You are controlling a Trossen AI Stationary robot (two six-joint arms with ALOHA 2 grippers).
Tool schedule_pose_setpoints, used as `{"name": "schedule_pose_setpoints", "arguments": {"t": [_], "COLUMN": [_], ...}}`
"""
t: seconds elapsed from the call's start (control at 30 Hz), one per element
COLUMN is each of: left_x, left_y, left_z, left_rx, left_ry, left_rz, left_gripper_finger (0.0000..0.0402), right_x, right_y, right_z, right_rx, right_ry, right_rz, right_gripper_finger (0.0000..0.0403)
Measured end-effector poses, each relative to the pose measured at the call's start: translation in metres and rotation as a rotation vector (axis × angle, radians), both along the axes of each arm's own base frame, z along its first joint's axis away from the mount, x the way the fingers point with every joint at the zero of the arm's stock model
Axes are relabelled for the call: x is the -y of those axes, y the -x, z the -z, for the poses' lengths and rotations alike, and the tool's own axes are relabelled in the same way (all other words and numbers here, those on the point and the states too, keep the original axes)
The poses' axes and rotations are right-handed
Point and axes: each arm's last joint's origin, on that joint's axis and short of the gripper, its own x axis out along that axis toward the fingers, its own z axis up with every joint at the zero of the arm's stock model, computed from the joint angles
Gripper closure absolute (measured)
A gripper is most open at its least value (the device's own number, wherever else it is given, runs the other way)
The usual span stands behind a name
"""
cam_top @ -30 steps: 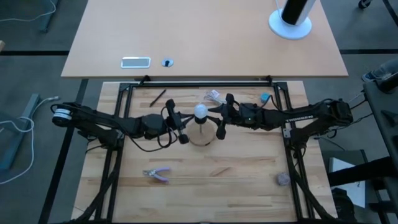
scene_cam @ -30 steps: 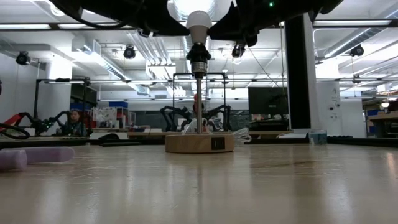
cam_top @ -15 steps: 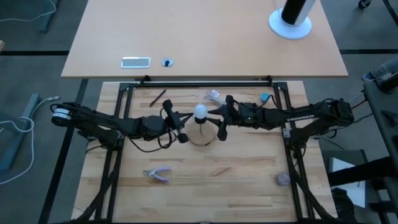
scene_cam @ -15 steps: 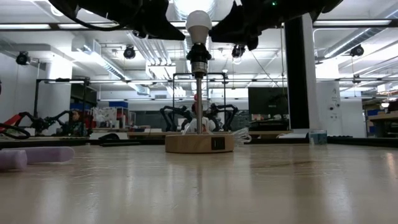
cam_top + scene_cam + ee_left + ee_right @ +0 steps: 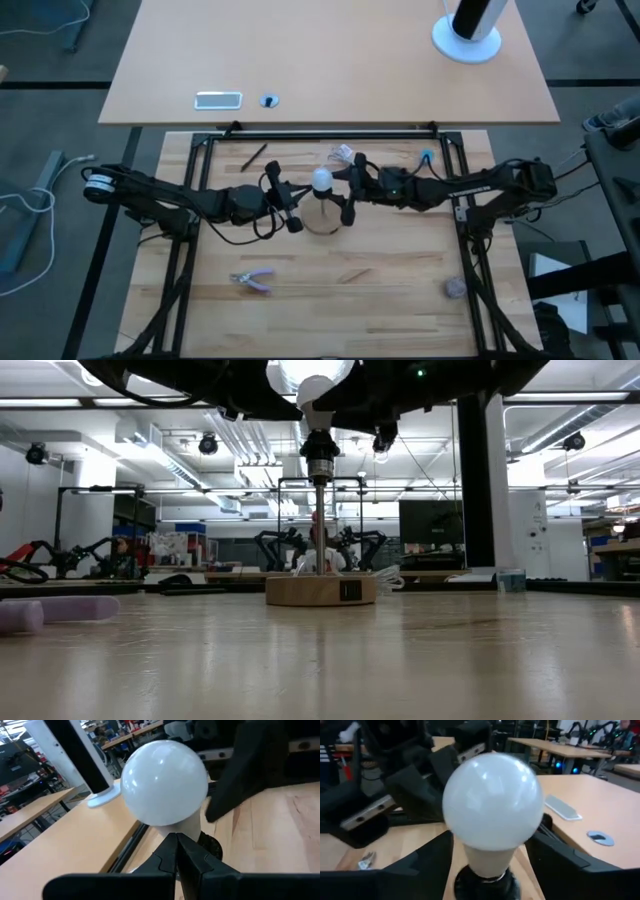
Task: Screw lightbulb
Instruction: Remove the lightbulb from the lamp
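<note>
The white frosted lightbulb stands upright with its base in the dark socket of a thin post on the round wooden disc. My left gripper is shut, and its fingertips are level at the bulb's neck, on the side toward the table's left. My right gripper is open and comes level from the table's right. One of its fingers stands on each side of the bulb. In the low view both arms hide part of the globe. My left gripper has its shut fingertips right at the bulb's neck, level from the table's left; I cannot tell whether they touch it. My right gripper's open fingers flank the bulb's neck, level from the table's right; I cannot tell whether they touch it.
Purple-handled pliers lie near the table's front left. A greyish-purple ball lies at the front right. A crumpled clear wrapper and a dark pen lie near the far edge. A second table stands behind.
My right gripper has moved toward the table's left, up to the bulb, and its open fingers now stand on either side of it. The bulb and the disc have stayed in place.
</note>
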Motion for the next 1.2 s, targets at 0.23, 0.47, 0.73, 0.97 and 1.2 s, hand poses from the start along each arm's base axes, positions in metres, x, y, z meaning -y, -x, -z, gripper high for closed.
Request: {"name": "schedule_pose_setpoints", "arguments": {"t": [0.23,0.47,0.73,0.97,1.2], "left_x": [0.0,0.001,0.001,0.001,0.0], "left_y": [0.0,0.0,0.0,0.0,0.0], "left_z": [0.0,0.0,0.0,0.001,0.004], "left_rx": [0.001,0.001,-0.002,-0.01,-0.031], "left_ry": [0.001,0.004,0.004,0.005,0.019], "left_rz": [0.005,0.025,0.025,0.024,0.018], "left_gripper_finger": [0.0401,0.0401,0.0401,0.0401,0.0402], "right_x": [0.012,0.013,0.013,0.013,0.013], "right_y": [-0.001,-0.009,-0.01,-0.01,-0.009], "right_z": [0.001,0.013,0.012,0.011,0.01], "right_rx": [0.008,-0.005,0.015,0.021,0.041], "right_ry": [-0.007,-0.018,0.002,-0.015,-0.092], "right_rz": [0.033,-0.005,-0.013,-0.01,-0.001], "right_gripper_finger": [0.0169,0.0193,0.0233,0.0261,0.0261]}}
